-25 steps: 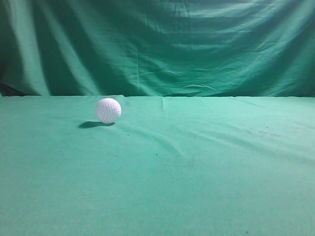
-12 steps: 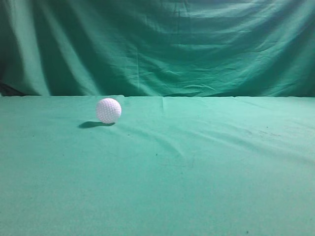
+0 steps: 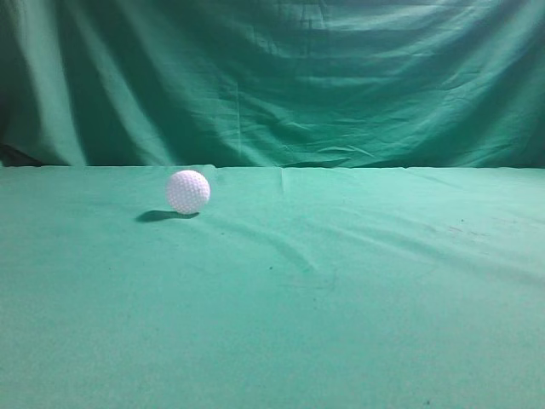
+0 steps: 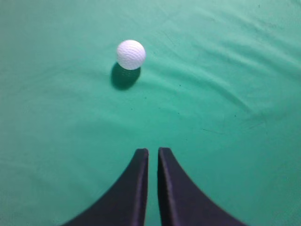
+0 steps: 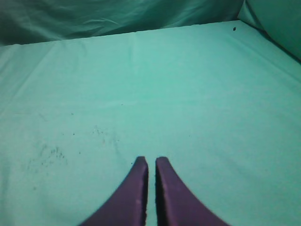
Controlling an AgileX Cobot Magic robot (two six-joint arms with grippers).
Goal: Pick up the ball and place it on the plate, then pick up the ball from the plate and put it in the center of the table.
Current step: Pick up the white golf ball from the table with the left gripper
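Note:
The white dimpled ball (image 3: 188,191) rests on the green cloth table (image 3: 358,281), left of the middle and toward the back. In the left wrist view the ball (image 4: 130,54) lies ahead and a little left of my left gripper (image 4: 153,151), well apart from it. The left gripper is shut and empty, above the cloth. My right gripper (image 5: 151,160) is shut and empty over bare cloth (image 5: 197,94). No plate shows in any view. Neither gripper shows in the exterior view.
A draped green curtain (image 3: 281,77) hangs behind the table's far edge. In the right wrist view the curtain (image 5: 94,16) closes the far side, and the table's right edge (image 5: 270,40) runs at the upper right. Small dark specks (image 5: 47,155) mark the cloth.

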